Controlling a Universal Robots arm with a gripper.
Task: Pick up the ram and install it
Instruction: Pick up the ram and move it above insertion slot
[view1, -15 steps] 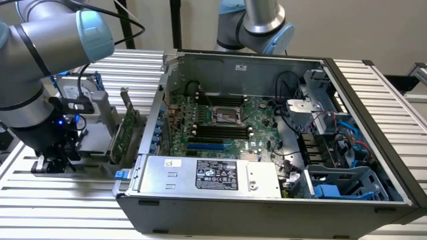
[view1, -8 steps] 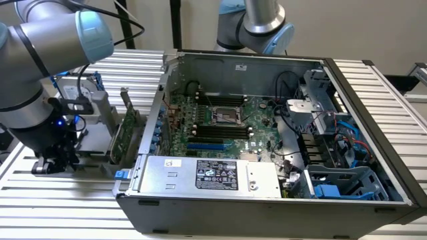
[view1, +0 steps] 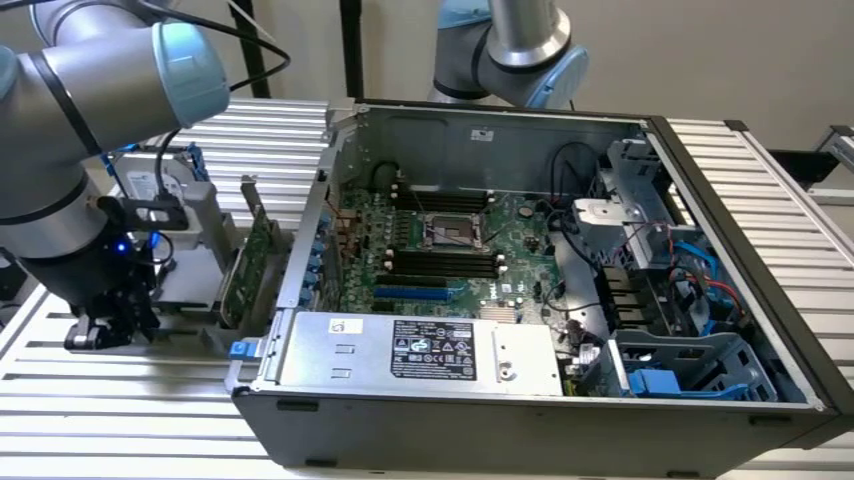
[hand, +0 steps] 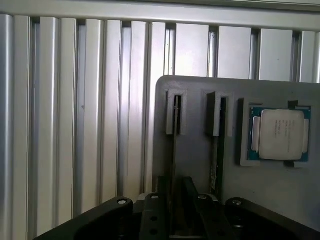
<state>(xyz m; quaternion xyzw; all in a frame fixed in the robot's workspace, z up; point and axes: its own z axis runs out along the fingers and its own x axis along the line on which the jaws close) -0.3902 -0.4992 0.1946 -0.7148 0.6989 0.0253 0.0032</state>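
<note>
The arm stands at the exterior view's left, wrist pointing straight down, with its pincer low over the grey holder on the counter, beside the open case. The ram stands on edge in a holder slot and runs in under the pincer. The pincer is not clamped on it.

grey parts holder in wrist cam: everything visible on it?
The grey holder looks like matte plastic, a flat block with a rounded corner, lying on the ribbed aluminium table. Two narrow slots with raised guides hold ram sticks on edge; a square recess holds a silver-lidded CPU. The gripper hangs over one slot.
</note>
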